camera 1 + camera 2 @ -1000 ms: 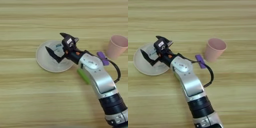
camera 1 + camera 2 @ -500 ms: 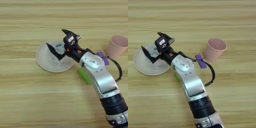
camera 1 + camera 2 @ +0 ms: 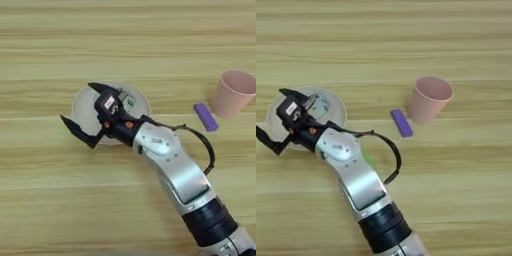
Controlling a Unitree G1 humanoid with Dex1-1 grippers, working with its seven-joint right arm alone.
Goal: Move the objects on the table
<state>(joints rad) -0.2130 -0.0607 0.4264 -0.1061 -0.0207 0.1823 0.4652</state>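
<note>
A round pale plate (image 3: 86, 111) lies left of centre on the wooden table (image 3: 50, 200). On its right part stands a clear cup with green-white markings (image 3: 129, 102). My right gripper (image 3: 75, 101) is open over the plate's left part, one black finger at the far rim and the other past the near-left rim. Nothing sits between the fingers, and the clear cup is beside the gripper's body. The silver forearm runs in from the bottom right. A small purple block (image 3: 206, 116) lies to the right, with a pink cup (image 3: 234, 92) standing upright just beyond it.
A black cable (image 3: 202, 145) loops off the forearm close to the purple block. Bare wood stretches across the far side and the left of the table.
The open gripper has swung left and nearer, from over the plate's right side and the clear cup to its left part. The forearm now covers the green block seen beside it earlier.
</note>
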